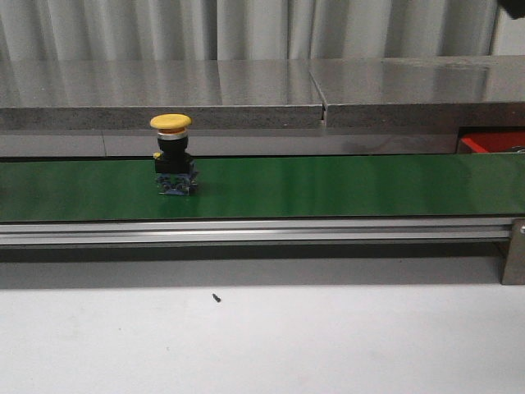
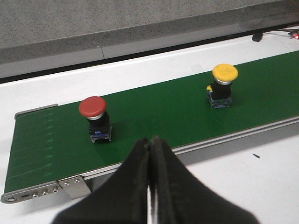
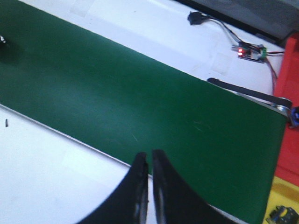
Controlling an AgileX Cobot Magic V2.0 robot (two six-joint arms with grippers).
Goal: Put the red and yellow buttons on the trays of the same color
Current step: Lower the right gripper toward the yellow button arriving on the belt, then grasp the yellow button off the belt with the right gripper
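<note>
1. Standing upright near the green belt's (image 2: 140,112) left end, the red button (image 2: 95,118) is untouched.
2. The left gripper (image 2: 150,142) hovers pressed together.
3. The yellow button (image 1: 172,153) stands mid-belt.
4. The right gripper (image 3: 150,158) is nearly closed, empty.
5. The red tray (image 1: 495,141) sits far right.

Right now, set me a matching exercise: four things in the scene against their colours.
Things:
1. nearer-the-belt-end button cap
2. other button cap
3. conveyor belt
4. tray

Colours:
A. green
B. yellow
C. red, on a black body
D. red, only partly in view

Pairs: 1-C, 2-B, 3-A, 4-D
</note>
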